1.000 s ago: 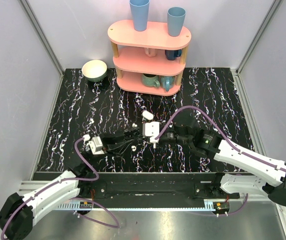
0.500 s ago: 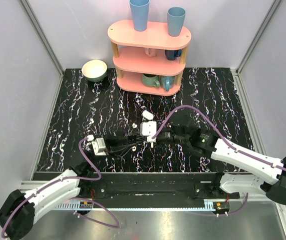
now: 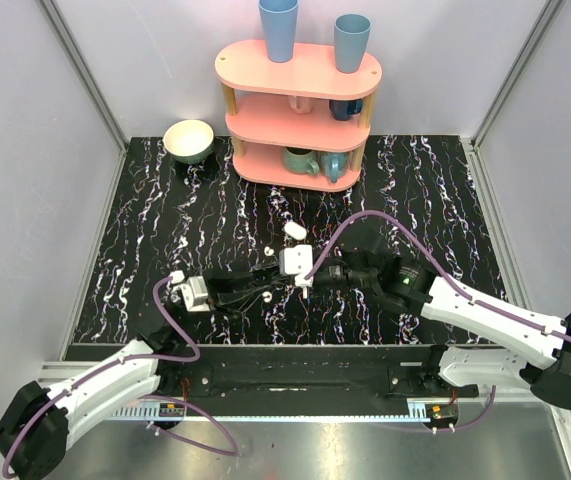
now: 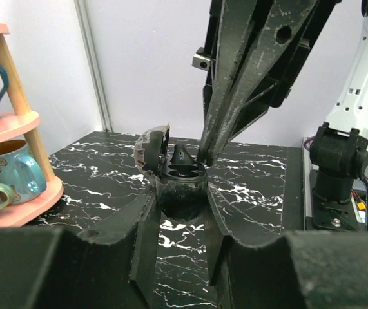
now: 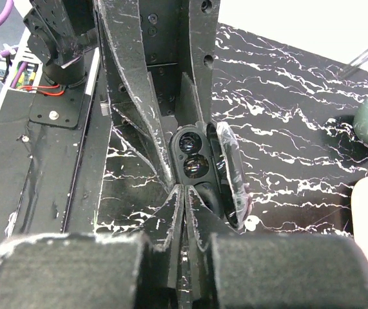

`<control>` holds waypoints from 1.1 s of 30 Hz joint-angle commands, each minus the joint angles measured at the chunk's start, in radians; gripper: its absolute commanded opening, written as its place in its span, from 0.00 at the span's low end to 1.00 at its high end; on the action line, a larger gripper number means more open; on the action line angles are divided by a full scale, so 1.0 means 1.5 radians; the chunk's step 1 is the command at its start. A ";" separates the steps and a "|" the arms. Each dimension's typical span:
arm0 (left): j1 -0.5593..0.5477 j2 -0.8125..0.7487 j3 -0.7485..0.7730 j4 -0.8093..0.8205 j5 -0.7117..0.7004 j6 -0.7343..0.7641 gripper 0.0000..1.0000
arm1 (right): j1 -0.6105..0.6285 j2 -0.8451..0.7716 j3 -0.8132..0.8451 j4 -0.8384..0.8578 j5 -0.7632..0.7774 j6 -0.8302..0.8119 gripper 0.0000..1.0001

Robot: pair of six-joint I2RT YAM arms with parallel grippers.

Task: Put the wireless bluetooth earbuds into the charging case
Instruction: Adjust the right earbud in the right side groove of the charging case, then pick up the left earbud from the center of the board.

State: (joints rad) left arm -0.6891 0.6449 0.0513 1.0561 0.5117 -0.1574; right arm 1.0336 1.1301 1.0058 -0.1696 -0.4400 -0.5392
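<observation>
Charging case (image 4: 182,175) tight in left claw (image 4: 180,196) (lid (image 4: 150,147) open); right claw (image 5: 184,191) pinched together.

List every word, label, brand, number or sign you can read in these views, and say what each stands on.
No text can be read in any view.
Charging case: no marking shows.
Mug on the pink shelf: a printed pattern, too blurred to tell whether it holds words.
Small board on the near rail: any label is too small to read.

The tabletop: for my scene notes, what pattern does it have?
The tabletop is black with white marble-like veins, clearest in the top view.
</observation>
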 commanded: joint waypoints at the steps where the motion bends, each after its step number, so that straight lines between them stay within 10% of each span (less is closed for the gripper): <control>1: -0.001 -0.019 -0.010 0.067 -0.045 0.003 0.00 | -0.002 -0.015 0.023 -0.003 -0.016 0.010 0.11; 11: -0.001 -0.035 -0.022 0.036 -0.129 0.015 0.00 | -0.002 -0.081 -0.026 0.097 -0.032 0.022 0.23; 21: -0.002 -0.162 -0.067 -0.034 -0.289 0.039 0.00 | -0.002 -0.121 -0.114 0.204 0.207 0.191 0.54; 33: -0.001 -0.446 -0.063 -0.320 -0.474 0.090 0.00 | -0.002 0.042 -0.109 0.185 0.386 0.442 0.43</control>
State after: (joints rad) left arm -0.6891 0.0689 0.0494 0.6941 -0.0731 -0.0551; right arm 1.0332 1.0725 0.7677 0.1162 0.0235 -0.0563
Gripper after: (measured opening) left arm 0.336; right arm 0.442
